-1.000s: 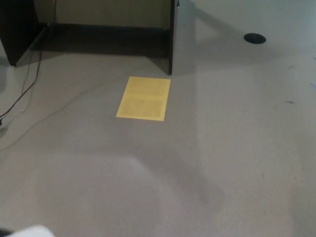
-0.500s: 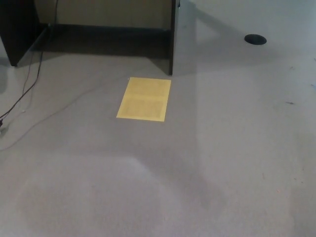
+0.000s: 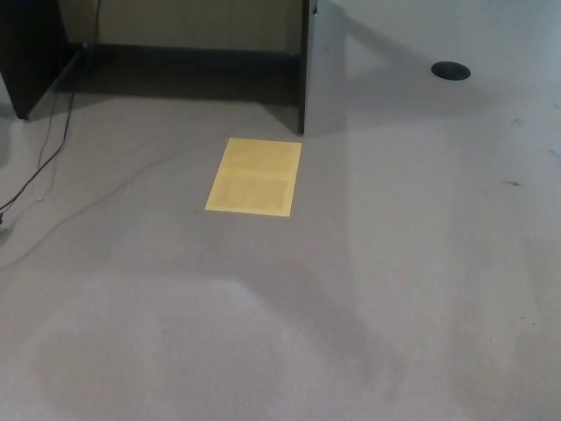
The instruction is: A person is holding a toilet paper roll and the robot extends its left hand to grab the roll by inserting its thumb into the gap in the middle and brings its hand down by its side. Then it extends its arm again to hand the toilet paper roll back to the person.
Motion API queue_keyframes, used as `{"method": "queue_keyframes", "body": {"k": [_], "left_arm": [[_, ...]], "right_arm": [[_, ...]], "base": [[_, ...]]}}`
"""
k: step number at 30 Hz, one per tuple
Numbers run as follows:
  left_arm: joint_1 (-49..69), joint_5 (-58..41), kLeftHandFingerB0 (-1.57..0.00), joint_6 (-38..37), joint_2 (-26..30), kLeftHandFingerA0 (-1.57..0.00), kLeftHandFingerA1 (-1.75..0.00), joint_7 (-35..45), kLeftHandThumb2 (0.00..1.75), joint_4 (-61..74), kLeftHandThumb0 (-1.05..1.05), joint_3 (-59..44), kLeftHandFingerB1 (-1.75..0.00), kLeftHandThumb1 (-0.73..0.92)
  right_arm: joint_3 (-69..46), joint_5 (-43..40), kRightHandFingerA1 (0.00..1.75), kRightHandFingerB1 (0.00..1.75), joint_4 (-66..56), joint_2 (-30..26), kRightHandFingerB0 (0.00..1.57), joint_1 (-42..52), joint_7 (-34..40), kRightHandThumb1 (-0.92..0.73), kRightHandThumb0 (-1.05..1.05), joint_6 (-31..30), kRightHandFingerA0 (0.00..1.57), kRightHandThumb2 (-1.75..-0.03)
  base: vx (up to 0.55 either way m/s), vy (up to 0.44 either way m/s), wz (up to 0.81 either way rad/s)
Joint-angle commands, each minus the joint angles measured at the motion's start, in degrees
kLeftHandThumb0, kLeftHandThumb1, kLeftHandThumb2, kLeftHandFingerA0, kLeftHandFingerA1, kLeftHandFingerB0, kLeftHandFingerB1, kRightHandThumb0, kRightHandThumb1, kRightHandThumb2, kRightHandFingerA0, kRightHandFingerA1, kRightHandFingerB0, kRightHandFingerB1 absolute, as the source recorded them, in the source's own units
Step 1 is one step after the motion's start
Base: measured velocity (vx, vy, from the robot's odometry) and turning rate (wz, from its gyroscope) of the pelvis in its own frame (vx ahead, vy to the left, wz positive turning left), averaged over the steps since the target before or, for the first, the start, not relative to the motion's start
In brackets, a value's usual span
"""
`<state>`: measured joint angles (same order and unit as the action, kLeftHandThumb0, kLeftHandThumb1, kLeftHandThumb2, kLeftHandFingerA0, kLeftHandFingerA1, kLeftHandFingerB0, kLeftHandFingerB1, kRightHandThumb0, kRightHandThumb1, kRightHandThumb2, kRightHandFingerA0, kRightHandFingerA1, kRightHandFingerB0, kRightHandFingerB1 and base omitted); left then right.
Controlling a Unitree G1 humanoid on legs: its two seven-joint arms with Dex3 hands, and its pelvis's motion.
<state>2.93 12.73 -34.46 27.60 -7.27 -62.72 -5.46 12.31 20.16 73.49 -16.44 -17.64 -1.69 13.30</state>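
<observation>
Neither the toilet paper roll nor any person shows in the head view. Neither of my hands is in the picture either. I see only grey carpet floor below me.
A yellow sheet lies flat on the carpet at centre. Behind it stands a dark desk with a side panel and another panel at far left. A thin cable trails across the floor on the left. A dark round disc lies at top right.
A white shape at the bottom left corner one second ago has dropped out of the picture. The floor scene itself stays the same apart from a slight camera shift.
</observation>
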Motion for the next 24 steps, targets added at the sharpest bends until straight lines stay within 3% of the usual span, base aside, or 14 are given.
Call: {"method": "queue_keyframes", "body": {"k": [1,2,6,9,10,11,15,16,17,18,19,20,23,24], "left_arm": [[0.5,-1.62,-0.7,-4.5,0.62,-0.83,-1.52,-1.42,0.64,1.63,-0.16,-1.17,-1.29,0.81],[0.28,-2.47,-0.72,-4.45,0.37,-0.82,-1.56,-0.74,0.69,3.93,-0.14,-1.71,-1.31,0.8],[0.67,-5.05,-0.73,-4.42,-0.33,-0.85,-1.54,1.93,0.75,14.3,-0.07,-3.22,-1.28,0.78],[0.02,-6.15,-0.72,-1.98,-0.82,-0.82,-1.54,3.11,0.79,26.77,-0.16,-3.73,-1.31,0.8],[-0.22,-5.99,-0.72,-2.01,-0.9,-0.83,-1.52,3.08,0.79,29.49,-0.09,-3.64,-1.29,0.78],[-0.66,-6.08,-0.73,-1.74,-1.07,-0.85,-1.5,3.41,0.8,33.43,-0.12,-3.46,-1.28,0.78],[-3.98,-6.05,-0.75,3.81,-1.71,-0.84,-1.46,5.49,0.84,47.42,-0.03,-2.08,-1.22,0.72],[-4.97,-6.16,-0.76,5.11,-2.06,-0.84,-1.46,5.97,0.84,50.16,0.0,-1.64,-1.22,0.7],[-6.41,-5.84,-0.76,7.95,-2.59,-0.85,-1.46,6.54,0.83,54.32,0.01,-0.88,-1.2,0.71],[-7.3,-5.54,-0.76,9.78,-2.87,-0.85,-1.46,6.94,0.83,56.74,0.01,-0.36,-1.2,0.71],[-8.92,-4.86,-0.76,12.08,-3.37,-0.86,-1.45,7.64,0.83,60.37,0.04,0.58,-1.21,0.71],[-10.13,-3.73,-0.75,12.71,-3.49,-0.82,-1.45,7.94,0.81,61.97,0.07,1.15,-1.23,0.71],[-14.12,-3.0,-0.75,14.33,-5.5,-0.82,-1.48,9.07,0.83,66.46,0.07,3.99,-1.24,0.71],[-15.56,-2.38,-0.78,15.7,-6.39,-0.85,-1.46,9.78,0.77,68.05,-0.06,5.48,-1.2,0.76]], "right_arm": [[0.07,0.15,0.74,0.37,-0.23,-0.36,0.44,1.42,1.44,-0.67,-0.33,0.13,0.62,-0.6],[0.03,0.08,0.8,0.39,-0.38,-0.4,0.47,1.76,1.58,-0.66,-0.33,0.48,0.62,-0.6],[0.72,0.68,0.7,0.4,-0.6,-0.5,0.47,2.74,2.2,-0.68,-0.35,0.88,0.62,-0.6],[0.23,-0.07,0.77,0.38,-0.47,-0.21,0.46,2.83,1.65,-0.68,-0.34,0.03,0.63,-0.6],[0.2,-0.09,0.77,0.52,-0.42,-0.23,0.39,3.02,1.72,-0.54,-0.4,0.09,0.62,-0.86],[0.1,-0.2,0.73,0.38,-0.38,-0.23,0.45,3.33,1.83,-0.67,-0.33,0.27,0.63,-0.6],[-0.04,-0.35,0.75,0.37,-0.4,-0.24,0.45,3.72,1.66,-0.67,-0.33,0.74,0.63,-0.59],[-0.08,-0.39,0.77,0.51,-0.39,-0.21,0.38,3.69,1.65,-0.54,-0.39,0.58,0.61,-0.85],[-0.25,-0.56,0.75,0.37,-0.32,-0.12,0.45,3.58,1.65,-0.67,-0.32,0.26,0.62,-0.59],[-0.33,-0.63,0.75,0.37,-0.31,-0.07,0.45,3.49,1.65,-0.67,-0.32,0.08,0.62,-0.59],[-0.39,-0.68,0.75,0.51,-0.28,-0.1,0.39,3.48,1.52,-0.55,-0.39,0.13,0.6,-0.85],[-0.48,-0.77,0.76,0.37,-0.28,0.02,0.46,3.48,1.58,-0.67,-0.32,0.11,0.62,-0.6],[-0.62,-0.89,0.73,0.37,-0.34,0.15,0.45,3.78,1.48,-0.67,-0.31,0.49,0.62,-0.6],[-0.5,-0.74,0.75,0.37,-0.35,0.07,0.44,3.84,1.49,-0.67,-0.32,0.56,0.63,-0.59]], "base": [[0.0,0.0,0.0],[0.0,0.0,0.0],[0.0,0.0,0.02],[0.0,0.0,0.0],[0.0,0.0,0.0],[0.0,0.0,0.0],[0.0,0.0,0.0],[0.0,0.0,0.0],[0.0,0.0,0.0],[0.0,0.0,0.0],[0.0,0.0,0.0],[0.0,0.0,0.0],[0.0,0.0,0.0],[0.0,0.0,0.0]]}}
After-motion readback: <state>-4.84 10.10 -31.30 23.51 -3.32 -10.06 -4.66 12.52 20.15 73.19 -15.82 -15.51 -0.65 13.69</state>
